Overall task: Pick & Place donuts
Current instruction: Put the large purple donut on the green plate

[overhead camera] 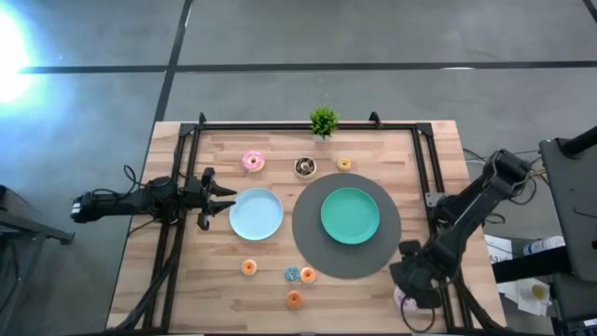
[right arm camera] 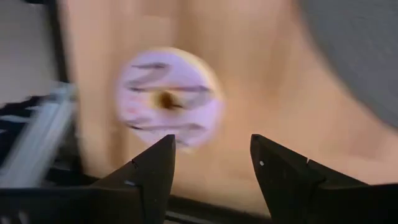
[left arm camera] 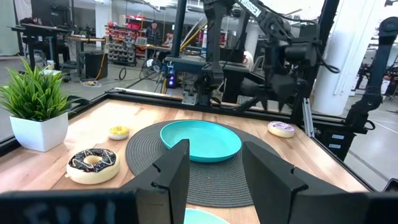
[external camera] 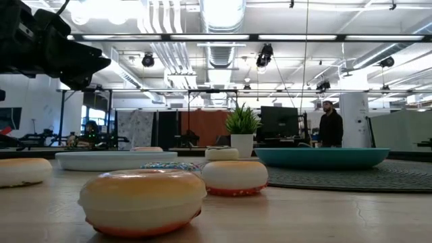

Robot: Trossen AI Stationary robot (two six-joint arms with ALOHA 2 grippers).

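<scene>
High view: the right hand [overhead camera: 412, 285] hangs over the bench's near right corner, the pale striped donut [overhead camera: 403, 299] just beneath. Right wrist view: hand open and empty, donut [right arm camera: 169, 98] lying just ahead of its left finger. Left hand [overhead camera: 216, 193] open, waiting beside the light-blue plate [overhead camera: 256, 214]

The worktop [overhead camera: 187, 280] is pale wood with a smooth, dull grain. The round grey mat [left arm camera: 211, 177] looks woven and rough. The teal plate [left arm camera: 200, 139] is smooth and a bit shiny, like plastic. The chocolate donut [left arm camera: 92, 163] has glossy icing. The orange donut [external camera: 142, 200] looks smooth and shiny.
</scene>
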